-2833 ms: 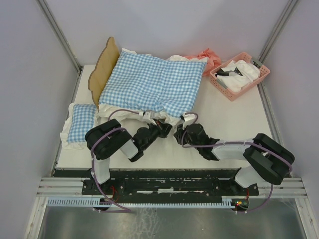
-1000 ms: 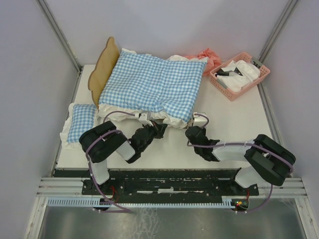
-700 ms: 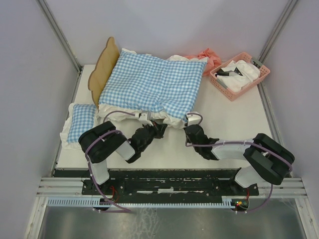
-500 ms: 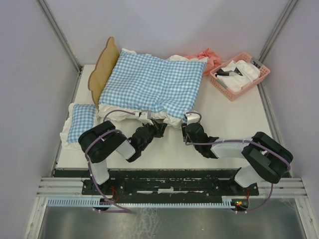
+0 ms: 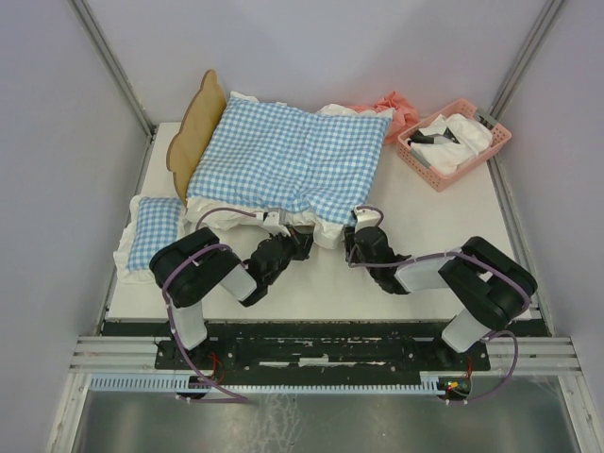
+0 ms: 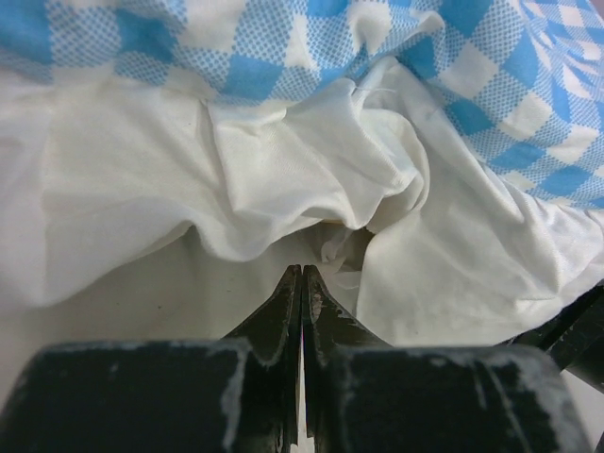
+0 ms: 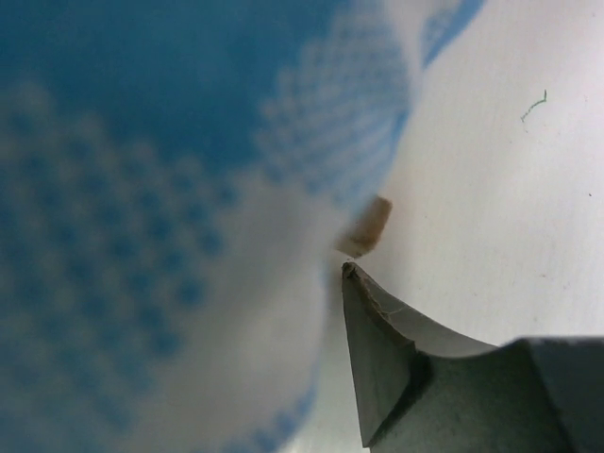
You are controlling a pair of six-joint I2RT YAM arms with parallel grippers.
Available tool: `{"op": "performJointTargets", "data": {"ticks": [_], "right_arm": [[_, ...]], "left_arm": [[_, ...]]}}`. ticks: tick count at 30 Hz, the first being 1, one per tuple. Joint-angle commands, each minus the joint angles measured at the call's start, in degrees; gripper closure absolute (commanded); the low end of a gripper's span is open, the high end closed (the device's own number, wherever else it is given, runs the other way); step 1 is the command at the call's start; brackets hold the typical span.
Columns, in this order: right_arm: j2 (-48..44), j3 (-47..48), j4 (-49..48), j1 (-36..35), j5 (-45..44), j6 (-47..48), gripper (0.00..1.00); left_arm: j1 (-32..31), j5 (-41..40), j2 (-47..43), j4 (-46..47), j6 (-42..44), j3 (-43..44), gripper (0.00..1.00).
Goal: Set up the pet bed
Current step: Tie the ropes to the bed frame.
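Observation:
The pet bed [image 5: 200,127] shows its light-wood wavy headboard at the back left. A blue-and-white checked cushion [image 5: 293,160] with a white frill covers the rest of it. My left gripper [image 5: 300,242] is at the cushion's near edge. In the left wrist view it [image 6: 301,274] is shut, its tips just short of the white frill [image 6: 283,170], with nothing between them. My right gripper [image 5: 360,233] is at the cushion's near right corner and stands open. One finger [image 7: 377,349] shows beside a wooden corner of the bed [image 7: 366,227]. Blurred checked cloth [image 7: 170,189] hides the other finger.
A small checked pillow [image 5: 151,231] lies at the table's left edge. A pink basket [image 5: 453,142] holding white cloth stands at the back right, with a pink cloth [image 5: 392,106] bunched beside it. Bare tabletop [image 5: 434,222] lies right of the bed.
My right gripper has opened and moved right and forward, up against the cushion's near right corner. The left gripper has stayed shut at the frill, hardly moving.

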State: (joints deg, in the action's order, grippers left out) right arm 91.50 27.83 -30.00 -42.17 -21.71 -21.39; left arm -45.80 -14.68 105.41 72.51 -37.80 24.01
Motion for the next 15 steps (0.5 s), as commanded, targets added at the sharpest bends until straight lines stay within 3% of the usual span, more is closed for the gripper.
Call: {"op": "performJointTargets", "data": {"ticks": [1,8,15], "right_arm": [[2.6,0.5,-2.7,0.4,3.2,-1.3,0.54],[-0.1,-2.5,-3.1,0.5,0.6,-3.3,0.96],[-9.6,-3.5,5.1,0.5,-4.8,-5.5,0.98]], "left_arm": [[0.3,0.1,0.3,2.8,0.9,1.4,0.97],[0.3,0.0,0.2,2.7,1.1,1.4,0.97],[0.4,-1.2,-0.5,2.0,1.6,0.2,0.97]]}}
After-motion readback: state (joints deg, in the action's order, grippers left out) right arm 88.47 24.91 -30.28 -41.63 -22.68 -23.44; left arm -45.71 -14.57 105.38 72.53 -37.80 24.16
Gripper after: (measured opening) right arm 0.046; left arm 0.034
